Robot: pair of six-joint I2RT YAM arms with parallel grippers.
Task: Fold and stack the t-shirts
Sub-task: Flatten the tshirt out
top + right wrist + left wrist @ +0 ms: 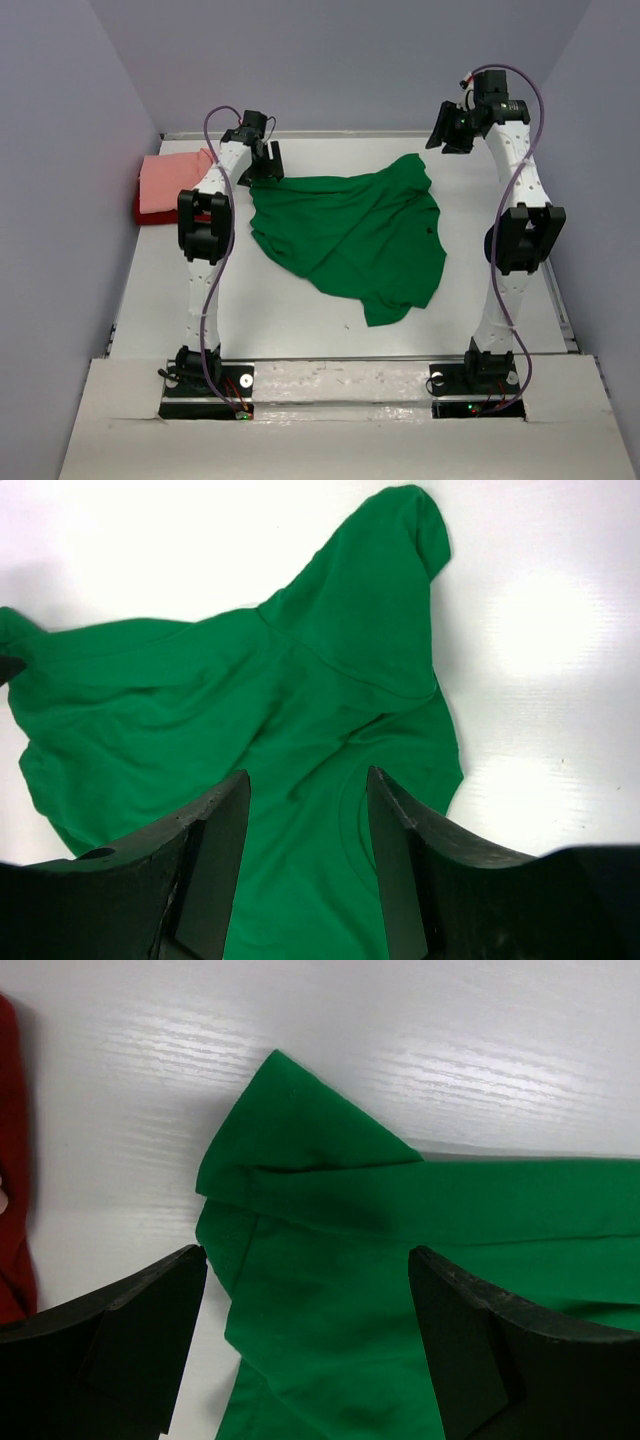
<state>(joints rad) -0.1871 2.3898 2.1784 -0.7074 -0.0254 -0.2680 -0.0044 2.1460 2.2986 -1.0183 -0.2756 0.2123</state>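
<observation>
Left pincer (307,1260) agape, green t-shirt (350,235) rumpled, unfolded

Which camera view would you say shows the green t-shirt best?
The top external view: the green t-shirt lies crumpled on the table, almost wholly visible. The left wrist view shows only one corner; the right wrist view shows more, partly hidden behind the right pincer.

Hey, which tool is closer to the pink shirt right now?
Left. The left tool sits just right of the pink shirt, at the green shirt's far-left corner; the right tool is across the table, past the green shirt's other far corner.
</observation>
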